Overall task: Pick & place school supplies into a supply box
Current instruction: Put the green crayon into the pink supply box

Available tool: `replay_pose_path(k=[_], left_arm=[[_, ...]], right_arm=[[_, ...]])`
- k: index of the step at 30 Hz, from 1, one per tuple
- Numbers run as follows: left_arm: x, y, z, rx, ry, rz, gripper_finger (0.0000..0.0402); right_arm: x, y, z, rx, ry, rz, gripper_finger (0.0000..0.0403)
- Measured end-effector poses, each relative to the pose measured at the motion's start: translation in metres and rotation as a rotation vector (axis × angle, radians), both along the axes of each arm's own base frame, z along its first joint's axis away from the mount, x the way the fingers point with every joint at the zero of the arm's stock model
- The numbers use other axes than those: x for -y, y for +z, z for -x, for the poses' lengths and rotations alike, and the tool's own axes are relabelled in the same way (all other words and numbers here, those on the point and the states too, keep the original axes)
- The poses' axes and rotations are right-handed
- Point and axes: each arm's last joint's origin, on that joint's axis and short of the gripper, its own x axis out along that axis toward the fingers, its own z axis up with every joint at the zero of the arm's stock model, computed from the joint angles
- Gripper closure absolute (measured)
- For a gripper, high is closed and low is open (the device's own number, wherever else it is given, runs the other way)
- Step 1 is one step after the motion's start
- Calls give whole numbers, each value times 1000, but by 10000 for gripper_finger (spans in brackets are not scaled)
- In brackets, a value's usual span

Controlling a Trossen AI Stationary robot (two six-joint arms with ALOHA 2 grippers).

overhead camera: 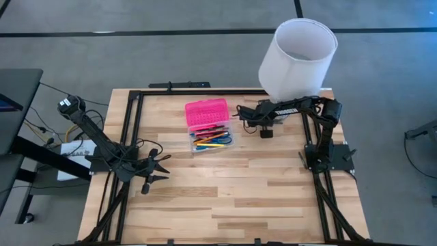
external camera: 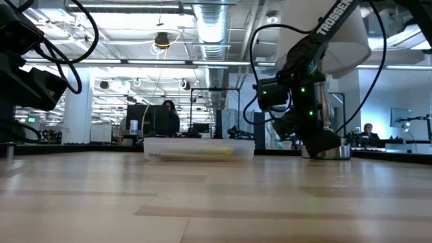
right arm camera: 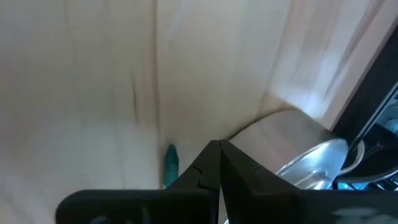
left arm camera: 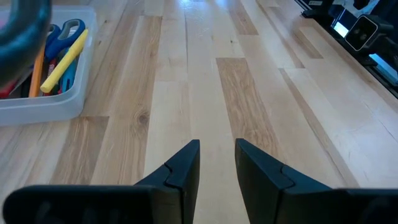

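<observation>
We've got the right gripper (overhead camera: 240, 113) pinched together, empty, near the tabletop's far edge beside the supply box (overhead camera: 211, 132); left gripper (overhead camera: 162, 167) parked apart.

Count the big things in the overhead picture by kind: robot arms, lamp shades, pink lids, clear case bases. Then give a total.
Robot arms: 2 (left arm, right arm)
White lamp shade: 1
Pink lid: 1
Clear case base, holding school supplies: 1
Total: 5
</observation>
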Motion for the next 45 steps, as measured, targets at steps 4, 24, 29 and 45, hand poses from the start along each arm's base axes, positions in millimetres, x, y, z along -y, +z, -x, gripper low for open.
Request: replay_pose_path(k=[4,24,29,45], left_arm=[[0,0,0,-1,0,0,306],[0,0,0,-2,0,-1,306],[0,0,0,-4,-2,0,306],[0,0,0,-7,-4,8,306]], right_arm=[[1,0,-1,5,16,1,403],[-10,-1,-3,12,34,-95,403],[-20,0,-3,-13,46,-125,403],[-52,2,-6,-38,48,-173,403]])
